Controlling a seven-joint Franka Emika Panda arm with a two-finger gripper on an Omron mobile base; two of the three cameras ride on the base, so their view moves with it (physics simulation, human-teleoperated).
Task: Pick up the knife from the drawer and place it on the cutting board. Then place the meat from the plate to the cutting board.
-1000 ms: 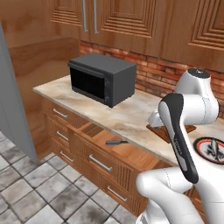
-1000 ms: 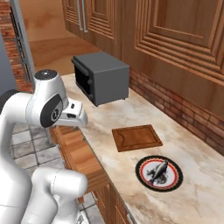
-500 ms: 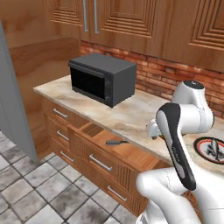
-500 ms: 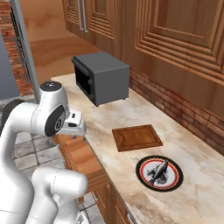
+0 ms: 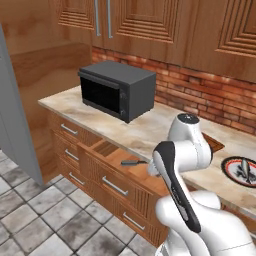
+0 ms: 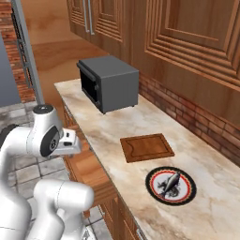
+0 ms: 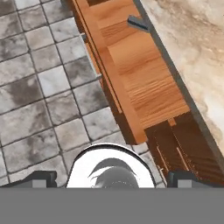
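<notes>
One knife (image 5: 131,162) in open drawer (image 7: 144,83); one meat (image 6: 169,182); tool (image 7: 109,176) spread, empty.

Kitchen interior, rendered. Floor (image 5: 35,220): square grey stone tiles, mottled, with dark grout. Desk (image 6: 140,126): beige marbled stone top running along the far wall, over light-brown wooden base cabinets (image 5: 67,150) fitted with small drawers and silver bar handles. Back wall (image 5: 200,95): a band of red brick between the desk and the upper cabinets. Upper cabinets (image 6: 187,42): brown wood with stepped panelled doors; two vertical silver handles (image 5: 102,19) on the left pair. Microwave (image 5: 116,89): dark grey, black door, standing on the left part of the desk. Grey upright panel (image 5: 15,125) at the far left edge. Lighting even, soft shadows.
</notes>
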